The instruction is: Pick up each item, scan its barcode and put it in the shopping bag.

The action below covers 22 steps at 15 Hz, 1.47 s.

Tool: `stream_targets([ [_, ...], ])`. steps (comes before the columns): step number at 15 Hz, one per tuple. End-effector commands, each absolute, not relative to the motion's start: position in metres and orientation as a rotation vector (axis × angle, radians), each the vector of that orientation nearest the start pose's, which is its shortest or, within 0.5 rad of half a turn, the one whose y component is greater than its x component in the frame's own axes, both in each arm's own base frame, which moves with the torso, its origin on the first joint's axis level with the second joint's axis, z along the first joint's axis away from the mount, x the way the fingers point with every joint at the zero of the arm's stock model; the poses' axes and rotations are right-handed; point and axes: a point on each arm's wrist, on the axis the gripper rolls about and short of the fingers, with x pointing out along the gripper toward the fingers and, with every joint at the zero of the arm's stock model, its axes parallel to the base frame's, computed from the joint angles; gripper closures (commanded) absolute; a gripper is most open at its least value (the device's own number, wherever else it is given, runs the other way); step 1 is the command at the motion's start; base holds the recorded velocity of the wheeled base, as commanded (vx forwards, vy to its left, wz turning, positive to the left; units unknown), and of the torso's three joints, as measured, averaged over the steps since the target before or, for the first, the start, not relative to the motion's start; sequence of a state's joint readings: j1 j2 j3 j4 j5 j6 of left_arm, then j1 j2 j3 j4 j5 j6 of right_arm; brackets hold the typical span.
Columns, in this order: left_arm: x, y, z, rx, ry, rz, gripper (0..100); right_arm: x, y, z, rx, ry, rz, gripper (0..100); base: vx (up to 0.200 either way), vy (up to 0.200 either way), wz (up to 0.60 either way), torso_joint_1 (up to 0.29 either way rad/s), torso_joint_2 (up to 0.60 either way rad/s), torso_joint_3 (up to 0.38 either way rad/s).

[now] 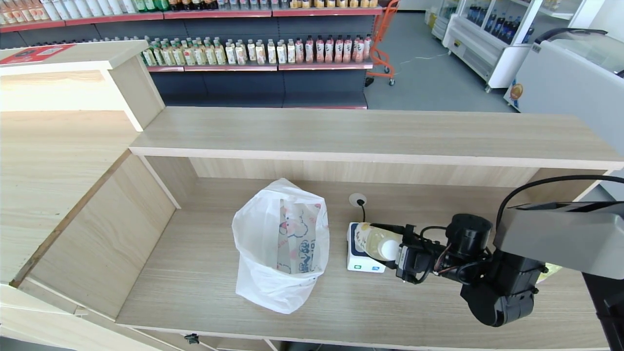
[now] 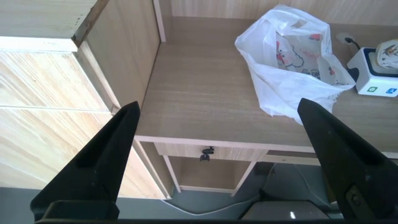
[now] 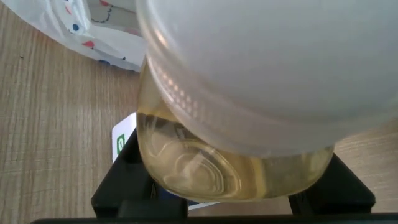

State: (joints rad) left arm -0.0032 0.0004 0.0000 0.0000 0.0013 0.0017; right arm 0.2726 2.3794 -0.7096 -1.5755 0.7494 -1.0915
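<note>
The right claw (image 1: 387,243) is closed around a clear drink bottle (image 1: 370,239) of pale yellow liquid. It holds the bottle on its side, just above the white barcode scanner (image 1: 363,262) near the middle of the worktop (image 1: 195,292). The long axis runs along the worktop, white cap toward the claw and base toward the shopping bag (image 1: 280,248). The label print is too small to read. The bag stands open just beside the scanner, with its cartoon print showing inside. The left claw (image 2: 217,109) hangs wide open and empty off the front-left corner.
</note>
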Motion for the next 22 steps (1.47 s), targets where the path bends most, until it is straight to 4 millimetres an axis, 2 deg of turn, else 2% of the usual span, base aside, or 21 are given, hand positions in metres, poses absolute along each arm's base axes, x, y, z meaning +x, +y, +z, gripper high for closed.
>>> stream_targets([
  [1,-0.023,0.0,0.075,0.002,0.0,-0.002,0,0.36,0.116,0.008,-0.965,-0.47,0.976,100,0.0,0.0,0.0,0.0,0.0,0.0],
  [6,-0.023,0.0,0.075,0.002,0.0,-0.002,0,0.367,0.112,0.006,-0.964,-0.48,0.972,100,0.0,0.0,0.0,0.0,0.0,0.0],
  [7,-0.023,0.0,0.075,0.002,0.0,-0.002,0,0.367,0.111,0.011,-0.947,-0.479,0.966,100,0.0,0.0,0.0,0.0,0.0,0.0],
  [9,-0.023,0.0,0.075,0.002,0.0,-0.002,0,0.365,0.111,0.035,-0.863,-0.48,0.958,100,0.0,0.0,0.0,0.0,0.0,0.0],
  [10,-0.023,0.0,0.075,0.002,0.0,-0.002,0,0.361,0.11,0.059,-0.747,-0.462,0.957,100,0.0,0.0,0.0,0.0,0.0,0.0],
  [11,-0.023,0.0,0.075,0.002,0.0,-0.002,0,0.358,0.109,0.07,-0.695,-0.455,0.956,100,0.0,0.0,0.0,0.0,0.0,0.0],
  [12,-0.023,0.0,0.075,0.002,0.0,-0.002,0,0.348,0.104,0.099,-0.564,-0.428,0.944,100,0.0,0.0,0.0,0.0,0.0,0.0],
  [14,-0.023,0.0,0.075,0.002,0.0,-0.002,0,0.325,0.098,0.122,-0.368,-0.321,0.914,100,0.0,0.0,0.0,0.0,0.0,0.0],
  [16,-0.023,0.0,0.075,0.002,0.0,-0.002,0,0.321,0.099,0.123,-0.26,-0.188,0.847,100,0.0,0.0,0.0,0.0,0.0,0.0],
  [18,-0.023,0.0,0.075,0.002,0.0,-0.002,0,0.324,0.121,0.123,-0.151,-0.117,0.83,100,0.0,0.0,0.0,0.0,0.0,0.0],
  [20,-0.023,0.0,0.076,0.002,-0.002,-0.002,0,0.337,0.147,0.11,-0.12,-0.07,0.845,100,0.0,0.0,0.0,0.0,0.0,0.0],
  [22,-0.023,0.0,0.076,0.002,-0.002,-0.002,0,0.349,0.166,0.092,-0.117,-0.033,0.879,100,0.0,0.0,0.0,0.0,0.0,0.0],
])
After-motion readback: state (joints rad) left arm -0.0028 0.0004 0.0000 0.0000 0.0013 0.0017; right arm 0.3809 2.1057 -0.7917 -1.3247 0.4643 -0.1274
